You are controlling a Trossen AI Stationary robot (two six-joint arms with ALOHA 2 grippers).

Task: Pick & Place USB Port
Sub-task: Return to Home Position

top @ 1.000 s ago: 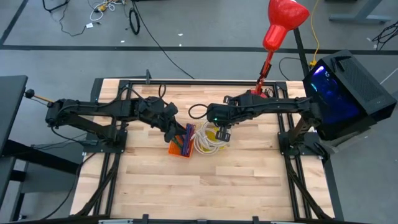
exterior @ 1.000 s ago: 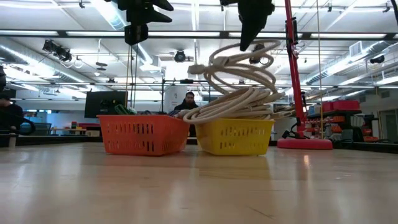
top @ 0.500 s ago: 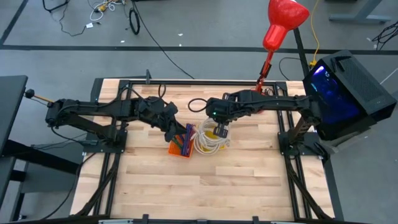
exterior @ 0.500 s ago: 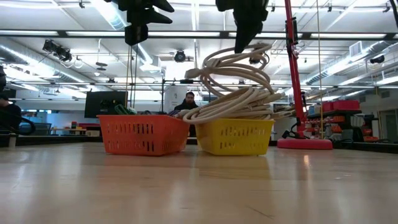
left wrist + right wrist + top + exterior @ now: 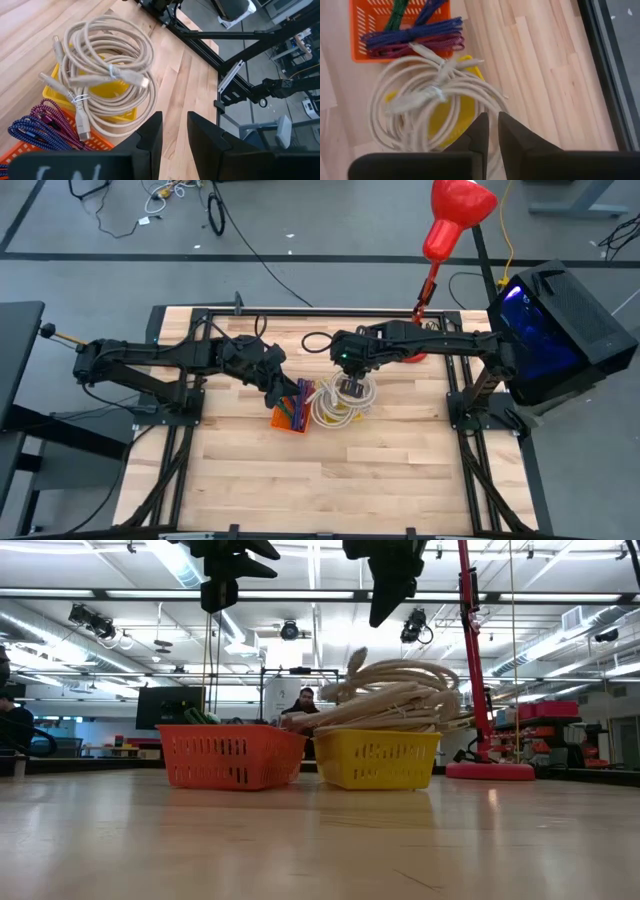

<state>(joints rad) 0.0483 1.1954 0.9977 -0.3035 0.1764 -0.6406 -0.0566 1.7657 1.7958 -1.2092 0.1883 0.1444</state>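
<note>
A coil of beige USB cable [image 5: 435,95] lies piled on top of the small yellow basket [image 5: 378,760], with loops spilling over its rim. My right gripper [image 5: 385,600] hangs above the coil and clear of it, its fingers [image 5: 481,131] slightly apart with nothing between them. To the left, my left gripper [image 5: 174,131] waits open and empty above the orange basket [image 5: 230,757]. That basket holds blue and purple braided cables [image 5: 412,40].
The two baskets stand side by side at the middle of the wooden table [image 5: 250,490], with bare wood toward the near edge. A red lamp stand [image 5: 488,768] rises at the far right. A black cable loop [image 5: 315,340] hangs from my right arm. People sit in the room beyond.
My right gripper has let go of the beige cable coil and has shifted slightly toward the table's far edge. The coil had hung stretched upward from the gripper. It has dropped and settled in a flatter pile on the yellow basket.
</note>
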